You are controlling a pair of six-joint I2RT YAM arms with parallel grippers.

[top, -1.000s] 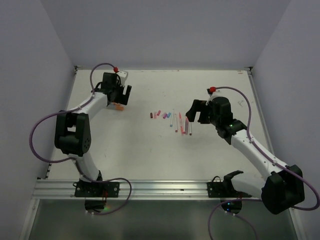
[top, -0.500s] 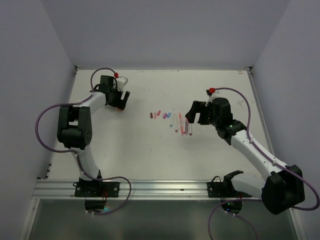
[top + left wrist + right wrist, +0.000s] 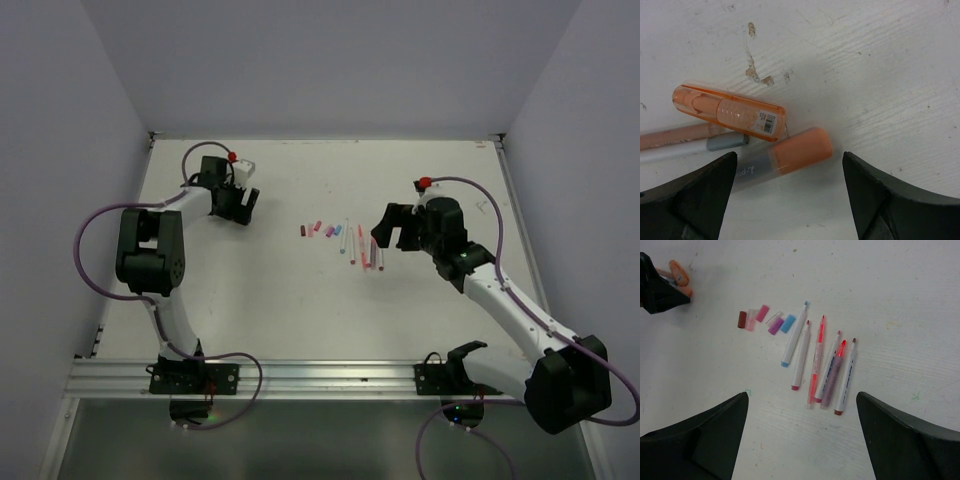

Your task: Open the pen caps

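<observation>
Orange is most of what remains. Two thick orange markers (image 3: 727, 112) lie close together at the far left of the table (image 3: 300, 300), both seemingly capped. Over the last second the left gripper (image 3: 237, 203) has come down over them, so the top view now hides them beneath it. Its jaws stand spread wide, straddling the orange end of the nearer one and pinching nothing. The right gripper (image 3: 393, 232) has hardly stirred. Its jaws are spread too and empty, hovering beside the thin pens (image 3: 815, 365), whose tips show bare, with their loose caps (image 3: 762, 313) in a row nearby. I'd judge that only the orange caps (image 3: 802, 150) and a grey one are left to pull.
</observation>
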